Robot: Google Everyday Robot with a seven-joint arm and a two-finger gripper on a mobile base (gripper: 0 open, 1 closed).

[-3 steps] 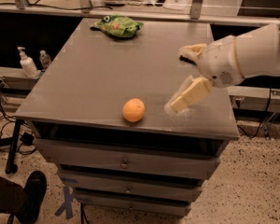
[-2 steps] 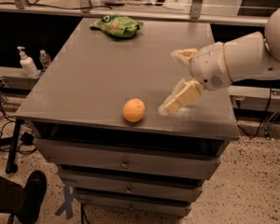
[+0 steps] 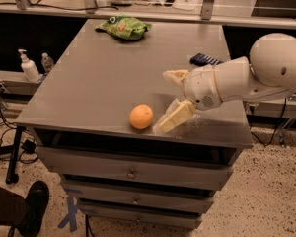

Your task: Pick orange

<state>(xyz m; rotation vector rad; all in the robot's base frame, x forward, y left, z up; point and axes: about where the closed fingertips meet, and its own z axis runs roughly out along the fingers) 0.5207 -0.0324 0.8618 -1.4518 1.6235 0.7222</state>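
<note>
An orange (image 3: 141, 116) is sitting near the front edge of a grey cabinet (image 3: 89, 83). The gripper (image 3: 168, 100) is hovering just to the right of it, reaching in from the right on a white arm (image 3: 237, 80). Its two fingers are spreading wide apart and gripping nothing. The lower finger (image 3: 173, 117) is lying just beside the orange. A green bag (image 3: 123, 26) is lying at the back edge.

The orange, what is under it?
The orange rests on the grey cabinet top, near its front edge. The spot beneath it is covered. The open gripper hangs just beside it.
</note>
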